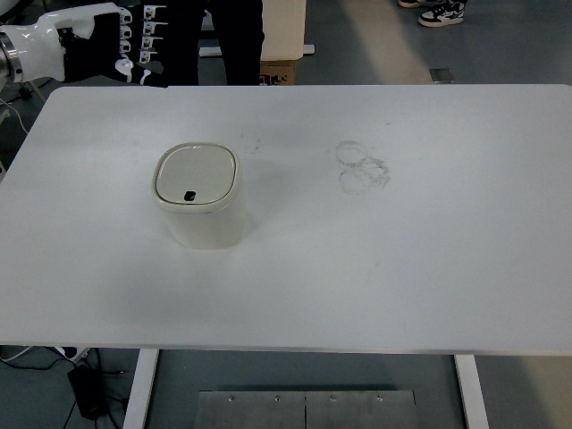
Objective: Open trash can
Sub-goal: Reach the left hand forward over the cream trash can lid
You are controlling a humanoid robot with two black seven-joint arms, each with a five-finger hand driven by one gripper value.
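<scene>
A small cream trash can (198,194) stands on the white table (375,268), left of the middle. Its lid is down, with a small black button near the front edge of the lid. My left hand (134,40) hovers at the top left, above the table's far edge and well beyond the can. Its white and black fingers (148,36) are spread and hold nothing. No right arm shows in the picture.
A person in dark trousers (237,40) stands behind the far edge of the table, close to my left hand. A cardboard box (279,70) sits on the floor there. Faint ring marks (362,165) stain the table's middle. Shoes (442,12) show at top right.
</scene>
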